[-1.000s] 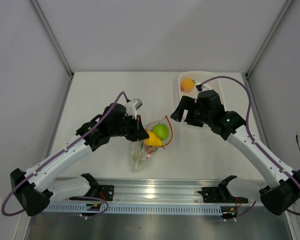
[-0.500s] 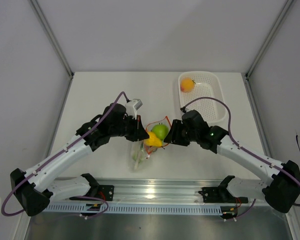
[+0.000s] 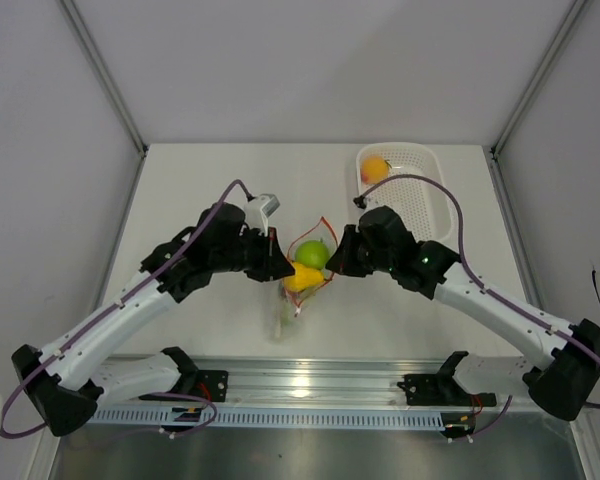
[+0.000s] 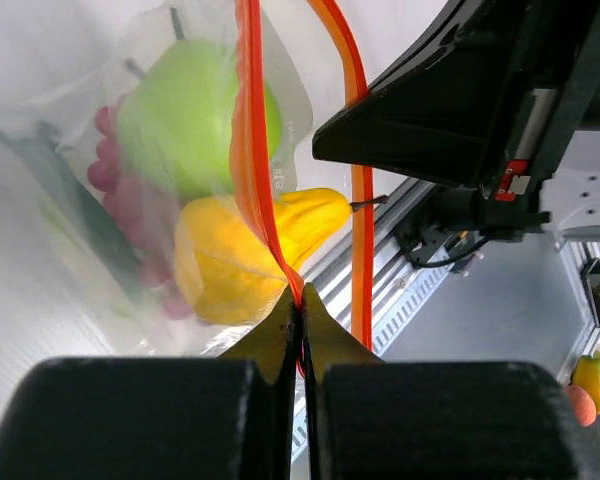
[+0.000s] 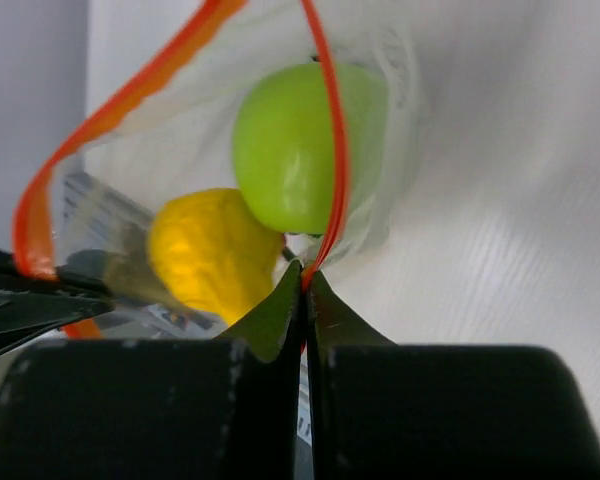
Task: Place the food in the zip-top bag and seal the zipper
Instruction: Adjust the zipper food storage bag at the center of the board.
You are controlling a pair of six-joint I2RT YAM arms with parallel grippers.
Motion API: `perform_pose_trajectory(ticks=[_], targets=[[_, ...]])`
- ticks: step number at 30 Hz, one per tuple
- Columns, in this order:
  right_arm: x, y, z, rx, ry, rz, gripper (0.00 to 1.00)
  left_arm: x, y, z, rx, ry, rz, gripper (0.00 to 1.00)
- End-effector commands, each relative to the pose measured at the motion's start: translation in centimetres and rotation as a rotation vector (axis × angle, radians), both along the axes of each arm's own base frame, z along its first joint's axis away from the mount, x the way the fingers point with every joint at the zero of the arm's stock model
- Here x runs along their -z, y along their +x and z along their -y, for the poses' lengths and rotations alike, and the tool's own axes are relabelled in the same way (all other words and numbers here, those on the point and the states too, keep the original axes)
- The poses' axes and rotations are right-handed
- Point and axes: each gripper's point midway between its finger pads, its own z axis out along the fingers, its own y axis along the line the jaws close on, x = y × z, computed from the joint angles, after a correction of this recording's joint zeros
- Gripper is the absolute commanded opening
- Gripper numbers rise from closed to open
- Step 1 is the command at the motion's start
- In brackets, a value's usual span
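Top external, right gripper [image 3: 332, 266] newly clamped on zipper [image 5: 337, 150], left gripper [image 3: 287, 272] still pinching it

2 white arms [image 3: 110, 325], black joints [image 3: 220, 250], looping purple cables [image 3: 420, 178]

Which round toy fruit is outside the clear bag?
The orange-yellow round fruit in the white perforated basket; the green apple and yellow piece sit inside.

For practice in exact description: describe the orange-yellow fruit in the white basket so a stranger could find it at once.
Find the white perforated basket at the far right of the table. In its far left corner lies a round orange-yellow fruit. Unlike the green apple and yellow piece, it is not inside the clear bag at the table's middle.
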Motion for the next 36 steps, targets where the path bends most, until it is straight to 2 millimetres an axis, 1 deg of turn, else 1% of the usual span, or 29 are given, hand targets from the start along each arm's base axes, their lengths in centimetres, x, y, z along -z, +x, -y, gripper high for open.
perform_pose_trajectory(ticks=[1,3,4,6,7,9,10,11,12,13,14,15,16,17,18,19,20,21,23,24,25,26,27,28,30,33,34,35,36], targets=[[-8.1,1.1,0.4,0.012,0.068,0.212,0.0,-6.6,-0.4,-0.7,-0.004,-0.102,0.139,0.01],[-9.0,0.8,0.6,0.015,0.089,0.221,0.0,-6.8,-0.5,-0.8,-0.011,-0.111,0.147,0.0],[-8.3,0.7,0.7,0.014,0.083,0.206,0.0,-6.7,-0.5,-0.9,-0.015,-0.115,0.149,0.0],[-6.9,0.5,0.5,0.013,0.079,0.176,0.0,-3.8,-0.4,-0.7,-0.019,-0.086,0.103,0.0],[-4.5,0.3,0.7,0.019,0.048,0.136,0.0,-2.7,-0.2,-0.3,-0.014,-0.074,0.08,0.01],[-2.0,0.5,0.7,0.029,0.024,0.095,0.0,1.8,-0.2,-0.2,-0.021,-0.025,-0.001,0.01],[-1.0,0.0,0.4,0.017,0.027,0.058,0.0,2.6,-0.1,0.1,-0.015,-0.019,-0.015,0.0],[0.3,0.0,0.5,0.022,0.012,0.038,0.0,4.4,-0.1,0.1,-0.015,0.011,-0.055,0.01],[0.9,0.0,0.4,0.019,-0.002,0.026,0.0,4.8,-0.1,0.2,-0.015,0.02,-0.063,0.01],[0.8,0.1,0.4,0.014,-0.01,0.035,0.0,5.1,0.0,0.1,-0.015,0.03,-0.067,0.01],[0.0,0.4,0.3,0.012,-0.015,0.048,0.0,4.4,0.2,0.1,-0.016,0.03,-0.052,0.01],[-0.6,0.6,0.3,0.008,-0.022,0.064,0.0,2.7,0.6,0.3,-0.017,0.012,-0.015,0.0],[-1.4,1.3,0.7,0.023,-0.045,0.106,0.0,2.2,0.5,-0.1,-0.02,0.021,-0.011,0.01],[-2.0,1.3,1.0,0.021,-0.064,0.116,0.0,0.2,0.9,-0.1,-0.025,0.005,0.036,0.01],[-4.5,1.8,0.8,0.024,-0.041,0.159,0.0,-2.5,1.0,-0.1,-0.025,-0.031,0.085,0.01],[-5.7,1.9,0.8,0.022,-0.034,0.182,0.0,-3.6,1.0,-0.2,-0.025,-0.043,0.103,0.01],[-6.6,2.0,0.9,0.018,-0.039,0.204,0.0,-5.4,0.8,-0.3,-0.024,-0.063,0.129,0.01],[-8.5,2.0,0.7,0.017,-0.013,0.234,0.0,-7.2,0.6,-0.5,-0.024,-0.094,0.16,0.0],[-10.1,1.5,0.8,0.011,0.016,0.26,0.0,-8.2,0.2,-0.7,-0.024,-0.119,0.172,0.01],[-10.7,1.3,0.8,0.014,0.034,0.264,0.0,-8.0,0.1,-0.7,-0.026,-0.122,0.171,0.01],[-10.4,1.0,0.9,0.012,0.039,0.26,0.0,-8.0,0.0,-0.8,-0.026,-0.128,0.175,0.01],[-10.8,0.7,1.1,0.014,0.059,0.268,0.0,-6.5,0.0,-0.8,-0.031,-0.108,0.15,0.01],[-10.4,0.5,1.0,0.015,0.068,0.259,0.0,-4.9,0.2,-0.8,-0.039,-0.087,0.129,0.01],[-8.4,0.4,1.3,0.02,0.047,0.231,0.0,-3.7,0.2,-0.7,-0.038,-0.07,0.103,0.01],[-6.6,0.4,1.2,0.03,0.047,0.187,0.0,0.1,0.0,-0.5,-0.035,-0.034,0.033,0.01],[-2.7,0.4,0.9,0.027,0.016,0.124,0.0,3.3,-0.1,-0.3,-0.035,-0.004,-0.029,0.0],[-1.8,0.4,0.7,0.021,0.009,0.11,0.0,3.6,0.0,-0.2,-0.034,0.002,-0.033,0.0],[-1.6,0.5,0.6,0.021,0.001,0.105,0.0,3.5,0.1,-0.2,-0.034,0.005,-0.029,0.01],[-1.2,0.7,0.5,0.021,-0.017,0.099,0.0,2.5,0.5,0.0,-0.034,-0.005,-0.009,0.0]])
